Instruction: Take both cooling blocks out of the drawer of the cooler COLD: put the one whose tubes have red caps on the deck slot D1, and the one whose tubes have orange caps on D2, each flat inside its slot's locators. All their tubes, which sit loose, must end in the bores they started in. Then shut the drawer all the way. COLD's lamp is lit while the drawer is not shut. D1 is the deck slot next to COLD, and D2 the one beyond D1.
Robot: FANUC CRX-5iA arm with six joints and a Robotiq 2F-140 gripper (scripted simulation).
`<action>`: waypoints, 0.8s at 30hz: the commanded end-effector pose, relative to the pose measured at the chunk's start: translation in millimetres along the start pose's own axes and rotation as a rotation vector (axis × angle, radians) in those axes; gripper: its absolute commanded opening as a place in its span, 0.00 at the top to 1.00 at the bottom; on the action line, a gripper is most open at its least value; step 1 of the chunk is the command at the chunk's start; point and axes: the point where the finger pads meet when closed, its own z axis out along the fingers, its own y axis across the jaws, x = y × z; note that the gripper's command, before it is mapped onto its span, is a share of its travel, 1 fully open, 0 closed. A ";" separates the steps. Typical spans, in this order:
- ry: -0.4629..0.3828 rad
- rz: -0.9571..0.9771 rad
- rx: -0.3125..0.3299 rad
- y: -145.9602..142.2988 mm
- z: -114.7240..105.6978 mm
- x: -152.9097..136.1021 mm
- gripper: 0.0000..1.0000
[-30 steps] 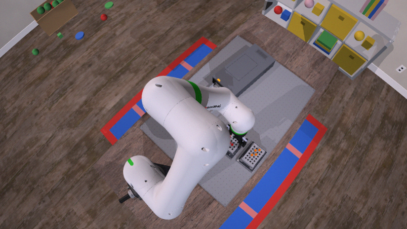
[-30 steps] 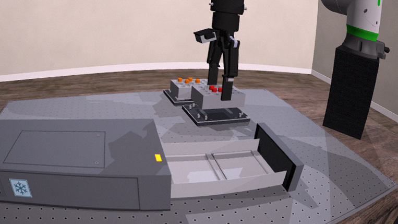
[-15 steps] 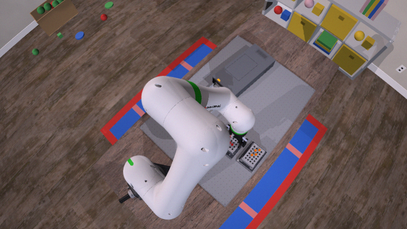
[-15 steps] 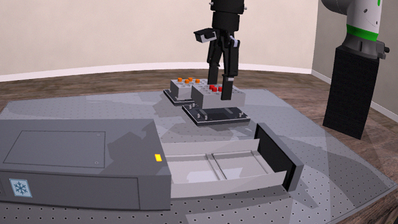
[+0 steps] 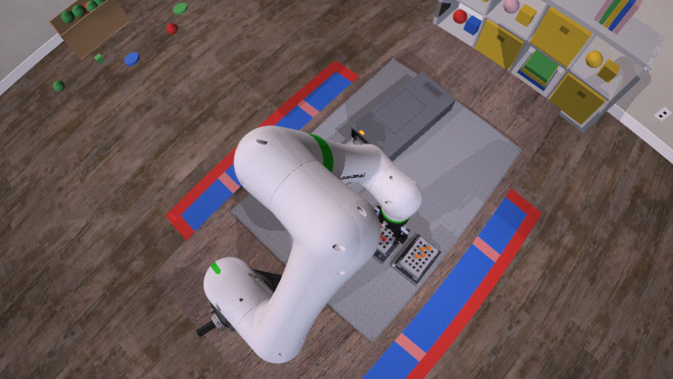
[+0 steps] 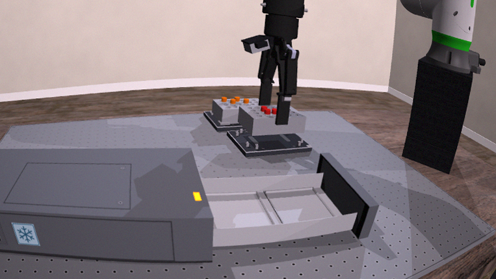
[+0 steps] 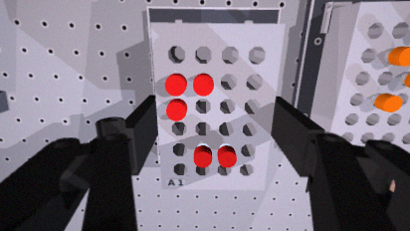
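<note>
- Cooling block with red caps (image 5: 386, 242) (image 6: 277, 121) (image 7: 215, 119): we see it raised just above deck slot D1 (image 5: 383, 256) (image 6: 279, 152) (image 7: 214, 15), with a gap below it in the exterior view.
- Our gripper (image 5: 393, 233) (image 6: 272, 114) (image 7: 214, 112) is pinching that block, one finger on each of two opposite sides.
- In the wrist view we count five red caps (image 7: 175, 85): two side by side and one in the next row at one corner of that group, then two more side by side nearer the "A1" mark (image 7: 176, 182).
- The block with orange caps (image 5: 419, 255) (image 6: 226, 110) (image 7: 365, 100) sits on deck slot D2 (image 5: 416, 281) (image 6: 224, 129) (image 7: 310, 55), beside D1, and we see four orange caps (image 5: 422, 255) (image 6: 233, 101) (image 7: 388, 103) on it from the top.
- We find the drawer (image 6: 283, 228) of the cooler COLD (image 5: 414, 110) (image 6: 90, 184) pulled out, with neither block in it.
- COLD's lamp (image 5: 361, 132) (image 6: 197, 196) shines yellow-orange for us.
- Our arm (image 5: 320, 207) (image 6: 451, 23) reaches over the perforated deck (image 5: 372, 300) (image 6: 159, 142) (image 7: 60, 65), its wrist end above D1.
</note>
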 end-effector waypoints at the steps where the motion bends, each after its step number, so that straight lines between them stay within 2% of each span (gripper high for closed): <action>1: 0.002 0.000 -0.001 0.2 -0.5 0.9 0.90; 24: 0.002 0.000 -0.001 0.2 1.9 0.9 0.90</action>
